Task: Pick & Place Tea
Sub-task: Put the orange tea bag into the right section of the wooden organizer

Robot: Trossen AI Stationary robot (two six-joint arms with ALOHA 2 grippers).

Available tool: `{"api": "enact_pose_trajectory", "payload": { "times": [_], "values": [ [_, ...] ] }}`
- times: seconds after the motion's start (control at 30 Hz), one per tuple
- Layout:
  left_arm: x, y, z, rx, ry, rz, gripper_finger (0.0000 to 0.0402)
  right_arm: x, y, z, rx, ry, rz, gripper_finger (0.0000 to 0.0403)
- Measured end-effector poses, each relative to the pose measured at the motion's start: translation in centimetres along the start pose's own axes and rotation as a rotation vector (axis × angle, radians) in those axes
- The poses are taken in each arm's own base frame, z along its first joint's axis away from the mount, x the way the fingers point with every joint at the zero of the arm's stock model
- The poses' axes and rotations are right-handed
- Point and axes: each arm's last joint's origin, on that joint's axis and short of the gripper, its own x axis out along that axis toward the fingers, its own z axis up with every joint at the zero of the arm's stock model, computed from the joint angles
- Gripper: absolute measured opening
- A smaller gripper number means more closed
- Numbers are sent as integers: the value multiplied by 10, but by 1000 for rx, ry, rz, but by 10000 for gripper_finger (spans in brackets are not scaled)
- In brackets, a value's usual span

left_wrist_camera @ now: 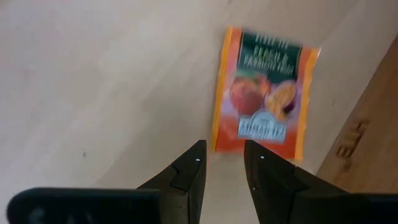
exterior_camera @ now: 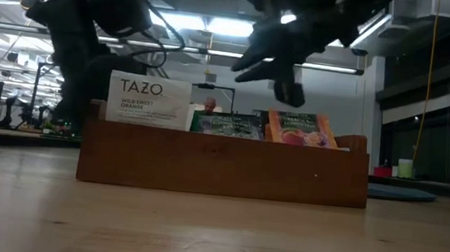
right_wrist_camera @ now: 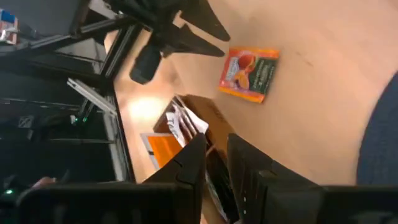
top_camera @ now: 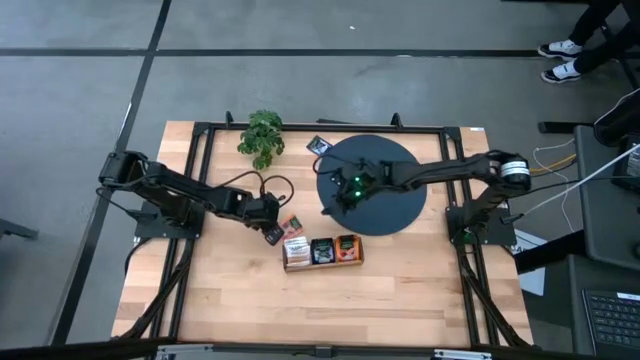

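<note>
A pale wooden worktop edged by a black metal frame stands on a grey concrete floor crossed by dark lines. Near the worktop's centre sits a low wooden tray holding upright tea packets: white, dark and orange. At about ten o'clock from the tray, one orange peach tea packet lies flat on the bare wood just beside the tray's corner. The left tool hovers close beside that packet, its dark fingers slightly apart and holding nothing. At one o'clock from the tray lies a large black disc; the right tool hangs above its left part, fingers narrowly apart and empty. A dark packet rests off the disc's upper left edge, and a small green plant stands at eleven o'clock. The low view looks into a workshop with ceiling strip lights.
</note>
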Motion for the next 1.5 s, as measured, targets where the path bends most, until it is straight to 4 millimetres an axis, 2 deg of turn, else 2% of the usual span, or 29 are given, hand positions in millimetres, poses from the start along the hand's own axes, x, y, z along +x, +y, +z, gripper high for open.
{"api": "enact_pose_trajectory", "payload": {
  "times": [0.27, 0.53, 0.83, 1.2, 1.33, 1.5],
  "values": [
    [1, -1, 0, 8, -6, -12, 104, 20, -13, 5, 78, 33, 59, 69],
    [26, 2, 0, -3, 29, 36, 97, 17, -20, 13, 133, 16, 59, 69],
    [32, 6, 5, -67, 11, 52, 55, 14, -26, 18, 188, 39, 74, 69],
    [36, 17, 20, -212, -28, 34, 3, 14, -49, 25, 247, 47, 6, 69],
    [41, 18, 22, -222, -19, 19, 5, 21, -56, 22, 265, 75, -16, 69],
    [44, 15, 24, -222, -47, 3, 3, 39, -59, 13, 256, 121, -6, 70]
  ]
}}
